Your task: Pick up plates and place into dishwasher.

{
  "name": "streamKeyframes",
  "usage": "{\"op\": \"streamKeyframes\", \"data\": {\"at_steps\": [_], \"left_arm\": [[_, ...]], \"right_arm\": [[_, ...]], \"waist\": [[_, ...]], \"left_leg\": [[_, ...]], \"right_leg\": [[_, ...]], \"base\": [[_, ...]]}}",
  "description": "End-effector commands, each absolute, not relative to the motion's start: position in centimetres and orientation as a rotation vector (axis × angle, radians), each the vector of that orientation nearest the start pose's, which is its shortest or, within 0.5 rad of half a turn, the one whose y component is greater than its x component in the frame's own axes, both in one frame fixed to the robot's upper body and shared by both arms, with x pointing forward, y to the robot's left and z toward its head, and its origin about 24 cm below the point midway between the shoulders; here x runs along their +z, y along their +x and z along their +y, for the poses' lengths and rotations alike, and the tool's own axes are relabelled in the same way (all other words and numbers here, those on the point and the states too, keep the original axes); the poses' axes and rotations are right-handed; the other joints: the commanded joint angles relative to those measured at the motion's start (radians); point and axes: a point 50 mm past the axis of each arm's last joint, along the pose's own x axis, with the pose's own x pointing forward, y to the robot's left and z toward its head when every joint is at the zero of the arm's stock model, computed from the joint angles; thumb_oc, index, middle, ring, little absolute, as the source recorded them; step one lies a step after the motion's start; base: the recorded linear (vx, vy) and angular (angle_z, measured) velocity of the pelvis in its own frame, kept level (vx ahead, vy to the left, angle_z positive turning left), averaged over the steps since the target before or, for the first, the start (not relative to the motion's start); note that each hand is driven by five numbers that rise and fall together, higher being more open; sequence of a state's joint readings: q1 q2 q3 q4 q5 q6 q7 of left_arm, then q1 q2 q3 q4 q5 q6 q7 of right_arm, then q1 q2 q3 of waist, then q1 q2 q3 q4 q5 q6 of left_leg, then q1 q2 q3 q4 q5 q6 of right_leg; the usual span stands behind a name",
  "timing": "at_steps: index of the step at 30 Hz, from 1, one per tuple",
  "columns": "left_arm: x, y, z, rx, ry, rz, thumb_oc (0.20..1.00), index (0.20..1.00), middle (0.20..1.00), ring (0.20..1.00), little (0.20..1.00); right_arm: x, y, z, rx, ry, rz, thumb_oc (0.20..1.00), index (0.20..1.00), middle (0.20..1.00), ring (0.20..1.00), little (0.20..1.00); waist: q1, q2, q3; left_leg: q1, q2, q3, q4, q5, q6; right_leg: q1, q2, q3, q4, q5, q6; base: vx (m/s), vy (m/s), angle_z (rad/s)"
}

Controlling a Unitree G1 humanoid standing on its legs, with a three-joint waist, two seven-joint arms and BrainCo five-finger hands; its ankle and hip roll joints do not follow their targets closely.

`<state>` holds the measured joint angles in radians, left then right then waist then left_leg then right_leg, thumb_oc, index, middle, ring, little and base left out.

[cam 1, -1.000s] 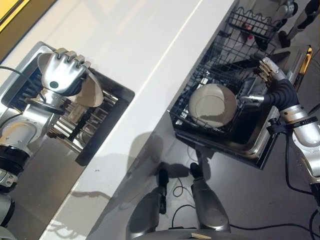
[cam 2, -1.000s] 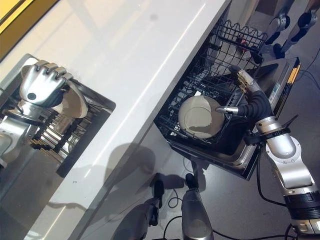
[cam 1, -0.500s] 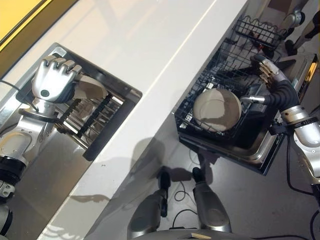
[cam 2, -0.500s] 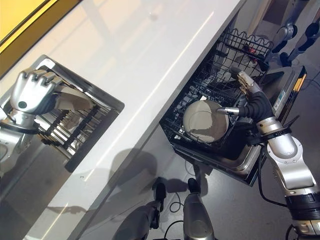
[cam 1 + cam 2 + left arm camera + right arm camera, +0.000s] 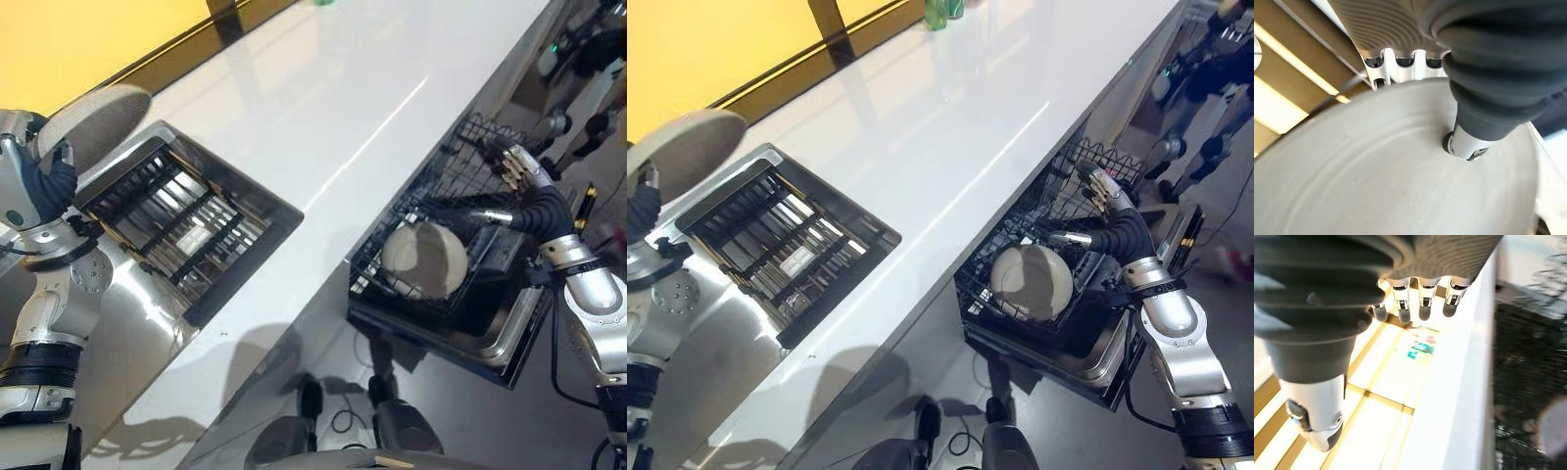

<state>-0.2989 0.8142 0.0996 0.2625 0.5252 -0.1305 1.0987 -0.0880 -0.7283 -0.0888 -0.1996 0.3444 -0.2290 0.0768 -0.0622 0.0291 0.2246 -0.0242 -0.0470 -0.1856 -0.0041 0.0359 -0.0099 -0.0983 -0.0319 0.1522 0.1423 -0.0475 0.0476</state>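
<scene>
Left hand [image 5: 27, 186] grips a plate [image 5: 681, 152], lifted above the drying rack [image 5: 784, 240]. Right hand [image 5: 1104, 201] hangs relaxed, empty, over the dishwasher basket [image 5: 1019, 294]. Next, I'd say: carry it across and slot it in.

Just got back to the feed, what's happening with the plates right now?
The left robot hand holds a plate, lifted above the drying rack set into the white counter. Another plate already stands in the dishwasher's black wire rack. The right robot hand hangs open over that rack, holding nothing.
</scene>
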Motion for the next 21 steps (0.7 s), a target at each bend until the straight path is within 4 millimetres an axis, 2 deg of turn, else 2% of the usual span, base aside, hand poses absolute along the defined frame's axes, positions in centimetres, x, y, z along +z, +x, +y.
{"op": "streamKeyframes", "data": {"at_steps": [1, 3, 4, 6, 11, 13, 15, 19, 21], "left_arm": [[22.1, 25.7, 30.9, 1.069, 0.917, -0.999, 0.2, 0.2, 0.2, 0.2, 0.2], [22.2, 26.1, 29.2, 0.98, 0.836, -1.026, 0.2, 0.2, 0.2, 0.2, 0.2], [22.2, 26.2, 29.0, 0.969, 0.831, -1.024, 0.2, 0.2, 0.2, 0.2, 0.2], [22.0, 26.6, 26.5, 0.812, 0.759, -1.048, 0.2, 0.2, 0.2, 0.2, 0.2], [22.5, 26.9, 22.3, 0.506, 0.634, -1.069, 0.2, 0.2, 0.2, 0.2, 0.2], [22.7, 26.7, 19.8, 0.291, 0.582, -1.069, 0.2, 0.2, 0.2, 0.2, 0.2], [22.9, 26.2, 18.2, 0.079, 0.504, -1.057, 0.2, 0.2, 0.2, 0.2, 0.2], [23.2, 24.5, 16.3, -0.218, 0.437, -1.073, 0.2, 0.2, 0.2, 0.2, 0.2], [23.4, 23.9, 16.3, -0.277, 0.422, -1.08, 0.2, 0.2, 0.2, 0.2, 0.2]], "right_arm": [[22.0, 23.9, -21.6, 0.226, -0.359, -0.796, 1.0, 1.0, 1.0, 1.0, 1.0], [23.0, 23.7, -20.1, 0.261, -0.328, -0.869, 1.0, 1.0, 1.0, 1.0, 1.0], [23.1, 23.7, -19.8, 0.265, -0.323, -0.879, 1.0, 1.0, 1.0, 1.0, 1.0], [24.0, 23.5, -18.1, 0.318, -0.284, -0.945, 1.0, 1.0, 1.0, 1.0, 1.0], [25.1, 23.4, -15.6, 0.406, -0.237, -1.002, 1.0, 1.0, 1.0, 1.0, 1.0], [25.3, 23.5, -14.2, 0.435, -0.236, -1.008, 1.0, 1.0, 1.0, 1.0, 1.0], [25.5, 23.4, -13.6, 0.458, -0.235, -1.014, 1.0, 1.0, 1.0, 1.0, 1.0], [25.8, 23.2, -13.3, 0.491, -0.231, -1.022, 1.0, 1.0, 1.0, 1.0, 1.0], [25.7, 23.2, -13.3, 0.499, -0.227, -1.019, 1.0, 1.0, 1.0, 1.0, 1.0]], "waist": [[0.026, -0.021, -0.088], [0.043, -0.029, -0.097], [0.044, -0.03, -0.098], [0.067, -0.039, -0.115], [0.108, -0.053, -0.142], [0.138, -0.059, -0.159], [0.158, -0.063, -0.169], [0.196, -0.066, -0.187], [0.206, -0.066, -0.193]], "left_leg": [[-0.002, -0.002, 0.01, 0.029, -0.056, 0.019], [0.006, 0.001, 0.002, 0.025, -0.058, 0.02], [0.009, 0.002, 0.0, 0.024, -0.057, 0.02], [0.018, 0.005, -0.013, 0.019, -0.057, 0.021], [0.035, 0.008, -0.049, 0.007, -0.049, 0.023], [0.04, 0.005, -0.072, -0.002, -0.042, 0.023], [0.042, 0.002, -0.091, -0.009, -0.035, 0.024], [0.041, -0.009, -0.123, -0.015, -0.023, 0.023], [0.041, -0.012, -0.135, -0.017, -0.019, 0.022]], "right_leg": [[-0.01, -0.052, -0.02, 0.002, 0.023, 0.046], [0.006, -0.051, -0.031, -0.005, 0.021, 0.043], [0.01, -0.051, -0.033, -0.006, 0.02, 0.043], [0.029, -0.05, -0.052, -0.01, 0.014, 0.04], [0.064, -0.039, -0.085, -0.014, 0.001, 0.03], [0.08, -0.03, -0.106, -0.019, -0.006, 0.024], [0.091, -0.021, -0.121, -0.021, -0.01, 0.02], [0.107, -0.011, -0.15, -0.029, -0.01, 0.012], [0.112, -0.009, -0.16, -0.031, -0.011, 0.01]], "base": [[-0.03, -0.098, -0.01], [-0.04, -0.104, 0.01], [-0.05, -0.107, 0.04], [-0.04, -0.116, 0.07], [-0.05, -0.116, 0.2], [-0.06, -0.135, 0.31], [-0.07, -0.116, 0.32], [-0.06, -0.077, 0.33], [-0.04, -0.048, 0.32]]}}
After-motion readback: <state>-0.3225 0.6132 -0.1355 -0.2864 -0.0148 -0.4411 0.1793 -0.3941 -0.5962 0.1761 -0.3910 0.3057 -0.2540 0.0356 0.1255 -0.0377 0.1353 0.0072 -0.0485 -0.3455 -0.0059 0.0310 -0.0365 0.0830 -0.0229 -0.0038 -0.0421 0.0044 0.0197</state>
